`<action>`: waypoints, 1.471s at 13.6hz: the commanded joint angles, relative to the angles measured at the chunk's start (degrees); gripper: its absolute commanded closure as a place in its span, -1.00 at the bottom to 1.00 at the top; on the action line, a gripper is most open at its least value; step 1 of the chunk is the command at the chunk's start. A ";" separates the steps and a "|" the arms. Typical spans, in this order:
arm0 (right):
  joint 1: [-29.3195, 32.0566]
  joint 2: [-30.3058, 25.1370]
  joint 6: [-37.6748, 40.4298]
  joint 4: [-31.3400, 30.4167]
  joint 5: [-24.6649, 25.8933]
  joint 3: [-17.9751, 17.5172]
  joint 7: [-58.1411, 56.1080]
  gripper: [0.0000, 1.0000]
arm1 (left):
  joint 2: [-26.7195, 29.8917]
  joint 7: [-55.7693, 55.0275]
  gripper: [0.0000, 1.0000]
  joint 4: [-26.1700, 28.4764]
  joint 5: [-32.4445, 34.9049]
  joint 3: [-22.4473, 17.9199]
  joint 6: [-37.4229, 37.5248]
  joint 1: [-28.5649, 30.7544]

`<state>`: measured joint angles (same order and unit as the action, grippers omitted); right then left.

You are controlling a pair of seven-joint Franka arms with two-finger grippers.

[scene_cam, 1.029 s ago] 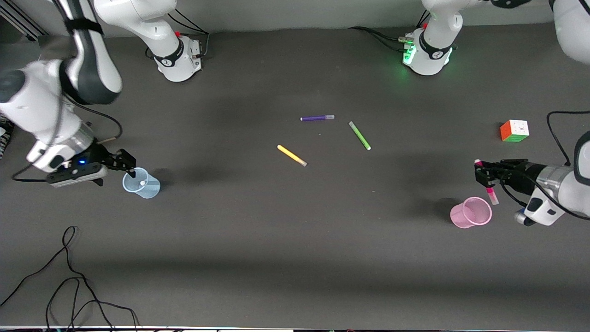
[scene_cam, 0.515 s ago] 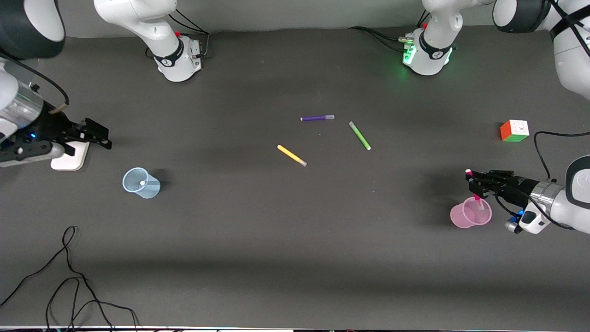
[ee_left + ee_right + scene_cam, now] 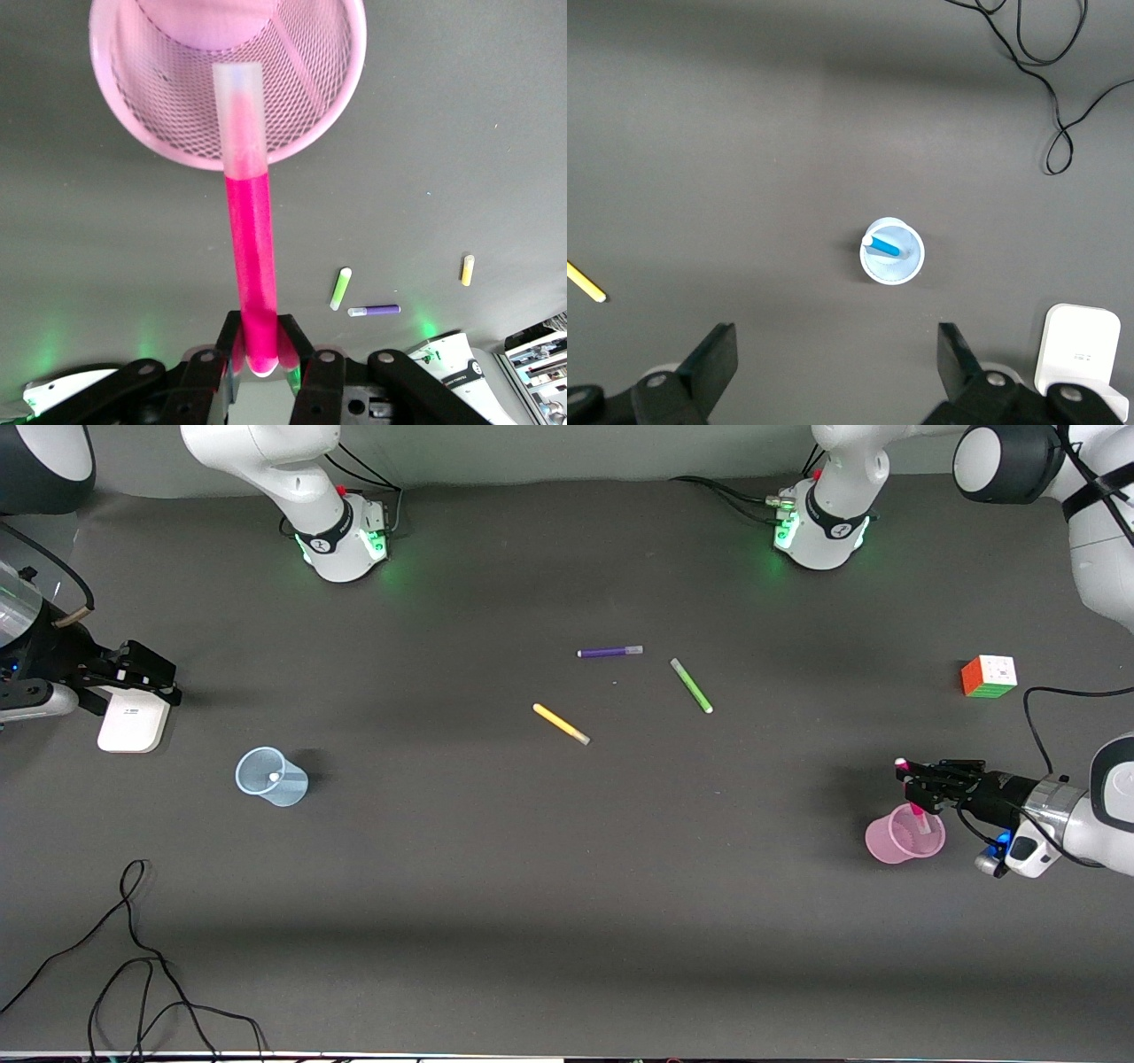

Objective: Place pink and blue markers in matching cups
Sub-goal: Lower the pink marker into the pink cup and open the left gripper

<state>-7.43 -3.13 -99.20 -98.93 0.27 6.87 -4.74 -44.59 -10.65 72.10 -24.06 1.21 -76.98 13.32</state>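
Over pink cup (image 3: 904, 835), left end effector (image 3: 912, 784) holds pink marker (image 3: 247, 248) upright

Magenta marker (image 3: 251, 266) with pale cap (frosted); pink mesh-patterned cup (image 3: 159, 133); blue marker (image 3: 882, 248) in pale blue cup (image 3: 908, 266); dark grey bench (image 3: 567, 868).

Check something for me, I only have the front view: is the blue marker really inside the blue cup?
Observer: Yes. The right wrist view shows the blue marker leaning inside the blue cup, white end up.
Operator: Is the right hand empty?
Observer: Yes, it is open wide with nothing in it, above bare table.
Operator: And the pink marker?
Observer: The left wrist view shows the left hand pinching its bare end, the capped end pointing into the pink cup.
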 commanded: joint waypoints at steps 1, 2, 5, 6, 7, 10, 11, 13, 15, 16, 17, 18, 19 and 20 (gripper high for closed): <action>-0.30 1.55 -0.11 1.54 0.87 -0.81 1.31 -1.00 | -1.64 0.63 0.80 -3.28 -0.90 0.63 0.60 0.65; -0.74 1.55 -0.03 1.46 0.87 -1.16 1.40 -1.00 | -1.73 0.63 0.61 -3.37 -0.90 0.63 0.51 0.65; -0.83 1.55 0.50 1.45 0.53 -1.25 1.49 -1.00 | -1.73 0.54 -0.07 -3.28 -0.72 0.54 -0.37 0.47; -0.92 1.37 0.94 1.28 0.44 -1.51 1.57 -1.00 | -1.81 0.54 -0.24 -3.28 -0.72 0.54 -0.37 0.47; -0.92 1.37 1.03 1.28 0.87 -2.03 2.45 -1.00 | -1.90 0.54 -0.38 -3.28 -0.72 0.54 -0.37 0.47; -0.74 1.37 0.33 1.45 1.40 -2.39 3.33 -1.00 | -1.55 0.46 -0.99 -3.55 -0.11 0.54 -0.19 0.04; -0.74 1.46 0.33 1.45 1.32 -2.39 3.42 -1.00 | -1.20 0.45 -0.99 -3.98 0.77 0.46 0.33 -0.31; -0.74 1.55 -0.20 1.37 0.96 -2.39 3.42 -1.00 | 1.07 0.37 -0.99 -5.82 7.59 0.72 1.56 -2.32; -0.74 1.37 -0.20 1.10 0.70 -2.30 3.51 -1.00 | 6.85 0.81 -0.99 -3.92 16.30 0.54 2.18 -7.24; -0.83 1.37 -0.90 1.02 1.05 -2.30 4.03 -1.00 | 10.45 0.20 -0.99 -0.94 17.55 0.54 1.66 -8.39; -0.83 1.37 -1.43 1.02 1.40 -2.39 5.43 -1.00 | 14.14 -0.07 -0.99 1.53 18.26 0.46 1.05 -9.97; -0.83 1.28 -1.87 0.93 1.40 -2.39 6.14 -1.00 | 17.23 -0.16 -0.99 3.73 20.18 0.46 0.52 -11.46; -0.74 1.37 -3.18 0.49 1.40 -2.39 6.15 -1.00 | 20.74 -0.25 -0.99 6.10 21.94 0.46 -0.62 -12.35; -0.74 1.37 -4.76 -0.38 1.23 -2.30 6.06 -1.00 | 24.43 -0.51 -0.99 9.34 22.74 0.46 -2.02 -13.14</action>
<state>-8.10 -2.14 -101.61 -98.91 0.69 4.72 -0.43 -29.68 -10.96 71.17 -3.71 2.79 -75.51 1.80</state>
